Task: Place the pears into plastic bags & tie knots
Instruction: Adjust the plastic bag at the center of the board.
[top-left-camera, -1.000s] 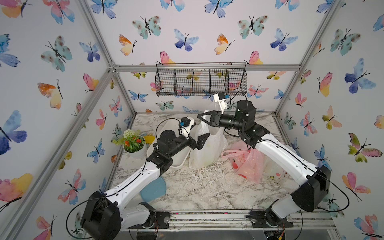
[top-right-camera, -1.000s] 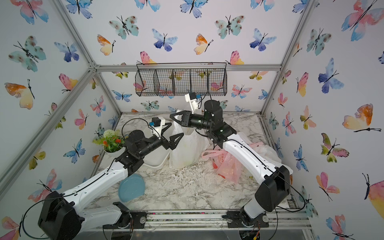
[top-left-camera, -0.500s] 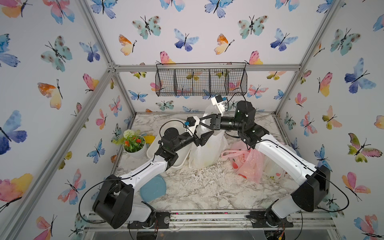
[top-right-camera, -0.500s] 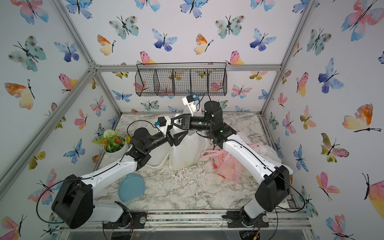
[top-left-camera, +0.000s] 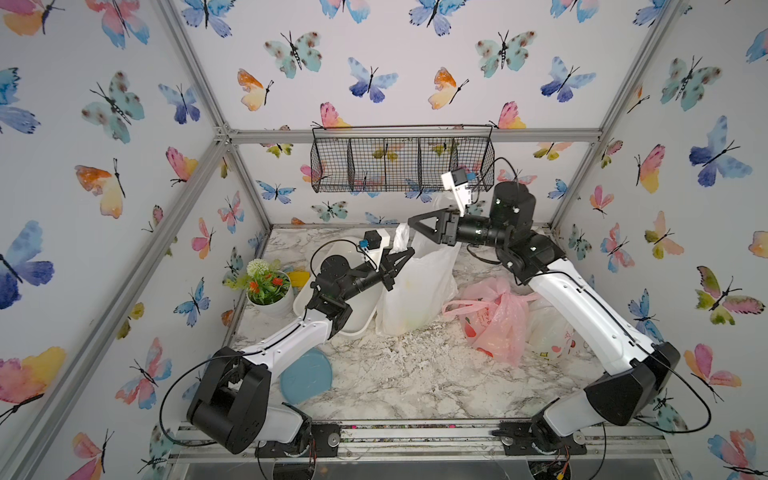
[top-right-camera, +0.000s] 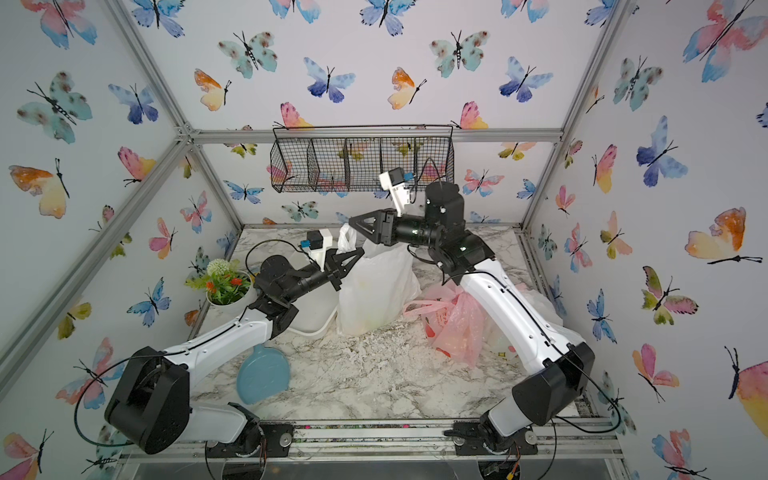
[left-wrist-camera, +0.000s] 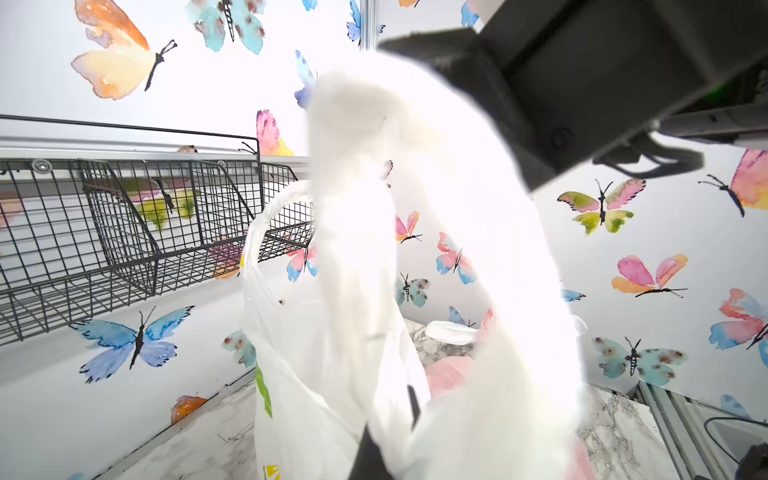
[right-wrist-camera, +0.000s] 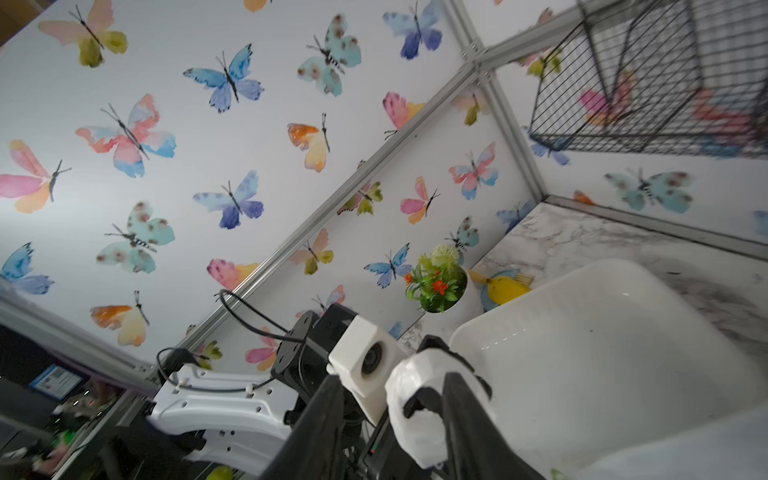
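Now | left gripper (top-left-camera: 406, 253) clamped on white bag (top-left-camera: 415, 291) | right gripper (top-left-camera: 412, 224) partly open

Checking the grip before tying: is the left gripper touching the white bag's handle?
Touching. The right wrist view shows the white bag's handle bunched around the shut left gripper.

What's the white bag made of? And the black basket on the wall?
The bag looks like thin plastic: it is crinkly, and light shines through it. The basket looks like metal wire painted black: a see-through grid of thin, stiff rods.
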